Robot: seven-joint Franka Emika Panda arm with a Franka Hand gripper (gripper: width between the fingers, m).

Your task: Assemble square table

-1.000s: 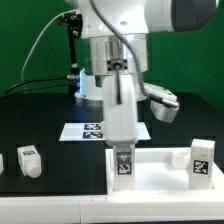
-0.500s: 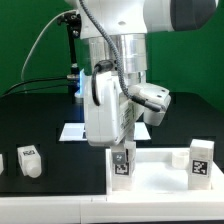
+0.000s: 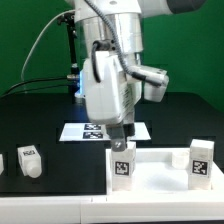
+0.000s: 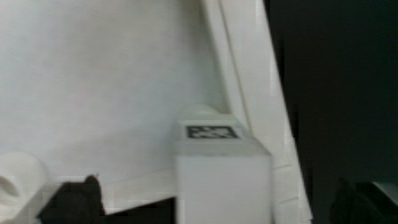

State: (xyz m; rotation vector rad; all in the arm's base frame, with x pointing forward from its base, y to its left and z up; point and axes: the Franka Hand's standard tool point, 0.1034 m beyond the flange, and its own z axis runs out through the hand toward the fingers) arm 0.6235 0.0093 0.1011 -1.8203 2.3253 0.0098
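Note:
The square table top [image 3: 155, 178] lies flat at the front of the exterior view. One white leg [image 3: 122, 166] with a tag stands upright at its left corner. My gripper [image 3: 120, 144] hovers just over that leg's upper end. In the wrist view the leg [image 4: 222, 165] stands between my two dark fingertips [image 4: 79, 196], with a gap on each side; the gripper [image 4: 222, 205] is open. A second leg [image 3: 201, 160] stands at the top's right corner. Two loose legs [image 3: 30, 160] lie on the black table at the exterior view's left.
The marker board [image 3: 88, 130] lies flat behind the table top. A black post with cables [image 3: 72, 50] stands at the back left. A green wall is behind. The wrist view shows the top's white face [image 4: 89, 90] and black table beside it [image 4: 338, 80].
The gripper was low around the left-corner leg one second ago. It has since turned about its axis and risen, and now stands just above the leg, which stays upright.

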